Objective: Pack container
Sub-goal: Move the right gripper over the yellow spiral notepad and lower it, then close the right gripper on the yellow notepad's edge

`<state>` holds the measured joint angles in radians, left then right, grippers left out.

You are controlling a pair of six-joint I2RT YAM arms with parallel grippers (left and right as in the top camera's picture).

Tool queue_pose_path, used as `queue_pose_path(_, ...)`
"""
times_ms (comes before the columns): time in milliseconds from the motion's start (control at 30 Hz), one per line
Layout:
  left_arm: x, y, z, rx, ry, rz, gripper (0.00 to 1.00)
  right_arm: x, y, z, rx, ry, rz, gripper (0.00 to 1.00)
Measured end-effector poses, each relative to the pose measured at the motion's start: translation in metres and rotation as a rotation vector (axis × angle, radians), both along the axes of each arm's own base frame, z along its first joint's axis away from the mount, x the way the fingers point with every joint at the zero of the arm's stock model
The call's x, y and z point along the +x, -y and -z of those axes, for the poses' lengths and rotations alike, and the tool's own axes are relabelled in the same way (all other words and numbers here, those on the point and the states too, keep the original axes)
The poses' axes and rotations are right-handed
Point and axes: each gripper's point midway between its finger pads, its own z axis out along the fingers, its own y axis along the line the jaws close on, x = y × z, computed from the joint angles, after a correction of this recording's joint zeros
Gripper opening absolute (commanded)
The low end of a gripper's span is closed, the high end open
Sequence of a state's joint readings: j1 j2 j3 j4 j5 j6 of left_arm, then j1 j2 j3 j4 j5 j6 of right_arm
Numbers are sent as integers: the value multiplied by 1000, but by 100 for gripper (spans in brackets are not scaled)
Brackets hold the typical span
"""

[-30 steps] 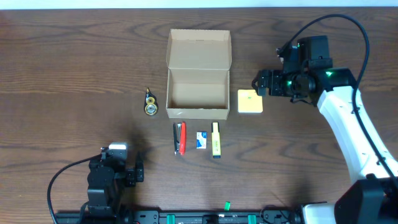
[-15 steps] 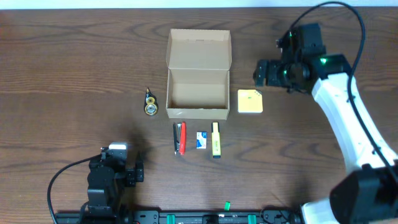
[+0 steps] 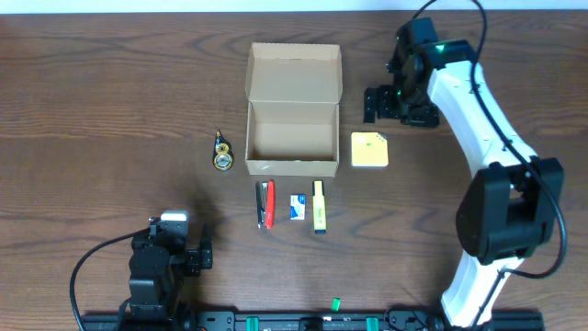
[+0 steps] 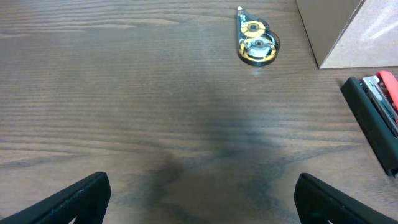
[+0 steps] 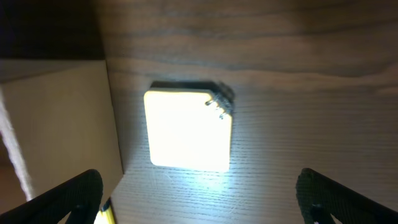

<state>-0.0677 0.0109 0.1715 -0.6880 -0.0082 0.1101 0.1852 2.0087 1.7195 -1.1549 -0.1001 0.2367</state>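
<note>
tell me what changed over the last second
The open right end effector swung toward the far edge of the brown wooden table and slightly toward the tan cardboard box, ending beyond the pale yellow square sticky-note pad. It grasped nothing. Box, pad and the left end effector stayed put.

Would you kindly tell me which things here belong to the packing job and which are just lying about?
Job: cardboard box, open; likely to pack: sticky-note pad, highlighter, stapler, small carton, correction tape.
Lying about: small green object at the near edge.
</note>
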Motion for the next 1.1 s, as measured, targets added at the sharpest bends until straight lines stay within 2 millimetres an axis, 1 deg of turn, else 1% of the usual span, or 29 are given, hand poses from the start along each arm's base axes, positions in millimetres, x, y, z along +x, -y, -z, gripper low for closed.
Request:
queue_pose_path(167, 0, 0, 0, 0, 0, 0, 95, -4, -15, 2, -4, -2, -63, 99)
queue_pose_path(300, 0, 0, 0, 0, 0, 0, 95, -6, -20, 9, -18, -18, -90, 99)
queue_pose_path(333, 0, 0, 0, 0, 0, 0, 95, -6, -20, 11, -22, -24, -91, 99)
queue_pose_path(433, 0, 0, 0, 0, 0, 0, 95, -7, -18, 28, -43, -66, -94, 99)
queue_pose_path(500, 0, 0, 0, 0, 0, 0, 95, -8, -17, 33, -49, -77, -94, 99)
queue_pose_path(867, 0, 0, 0, 0, 0, 0, 95, -10, -16, 49, -59, -115, -96, 99)
queue_pose_path(1100, 0, 0, 0, 0, 0, 0, 95, -9, -16, 57, -58, -109, -98, 99)
